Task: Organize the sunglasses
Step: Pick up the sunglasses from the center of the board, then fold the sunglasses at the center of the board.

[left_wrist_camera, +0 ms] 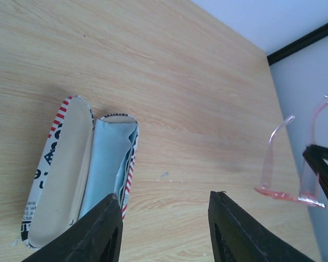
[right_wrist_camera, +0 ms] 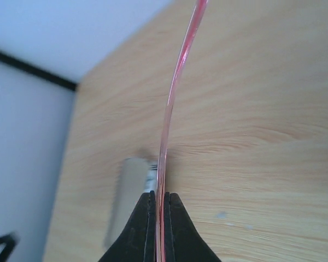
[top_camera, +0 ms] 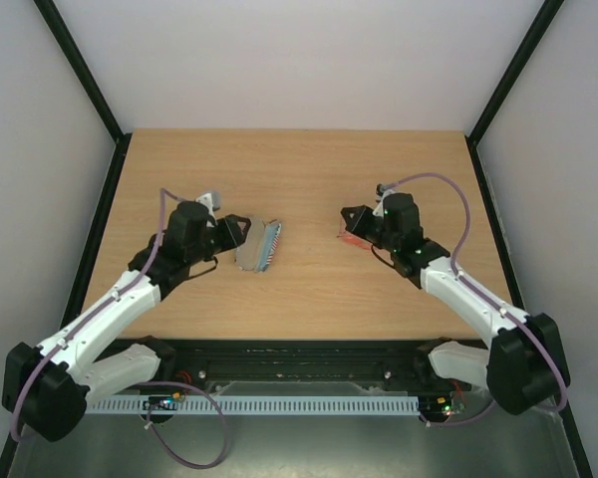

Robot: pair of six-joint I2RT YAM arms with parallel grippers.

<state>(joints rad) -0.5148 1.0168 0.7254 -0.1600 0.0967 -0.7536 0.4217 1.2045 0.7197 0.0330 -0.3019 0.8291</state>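
Wooden table point(top_camera: 309, 179); sunglasses point(right_wrist_camera: 169, 109) in right end effector point(right_wrist_camera: 159, 197)

Left arm point(top_camera: 110, 309) stretches forward, left gripper point(top_camera: 234, 234) spread wide at the left side of the case point(top_camera: 260, 245). Well right of the case, right arm point(top_camera: 468, 294) bends inward, right gripper point(top_camera: 351, 227) clamped on the sunglasses point(right_wrist_camera: 170, 109).

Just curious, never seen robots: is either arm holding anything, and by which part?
Right jaws pinch the sunglasses on a thin frame strip; left jaws hold nothing.
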